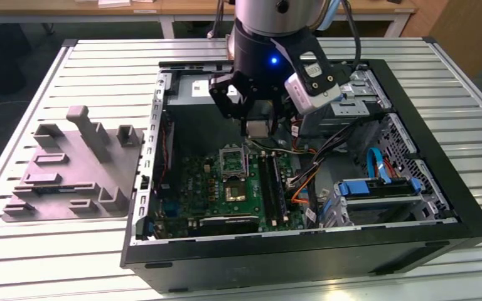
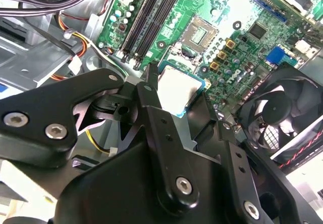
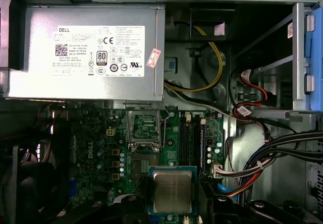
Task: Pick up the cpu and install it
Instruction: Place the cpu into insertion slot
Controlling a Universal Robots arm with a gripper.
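The cpu (image 3: pixel 172 189), a flat square chip with a silvery top, sits between my gripper's black fingers (image 3: pixel 132 204) in both wrist views, and the gripper (image 3: pixel 172 203) is shut on it. In the second wrist view the cpu (image 2: pixel 176 89) hangs above the green motherboard (image 2: pixel 242 47), short of the metal-framed socket (image 2: pixel 199 32). From the exterior view my gripper (image 1: pixel 258 128) hovers inside the open computer case, above the rear part of the motherboard (image 1: pixel 216 188). The socket (image 1: pixel 235 188) with its dark centre lies a little lower in that view, its lid frame (image 3: pixel 145 125) raised.
A big grey power supply (image 3: pixel 86 52) with a white label fills the case's back corner. Cable bundles (image 3: pixel 267 158) and a blue drive cage (image 1: pixel 375 188) crowd one side. A black fan (image 2: pixel 282 113) sits by the board. A grey fixture (image 1: pixel 73 169) rests on the slatted table.
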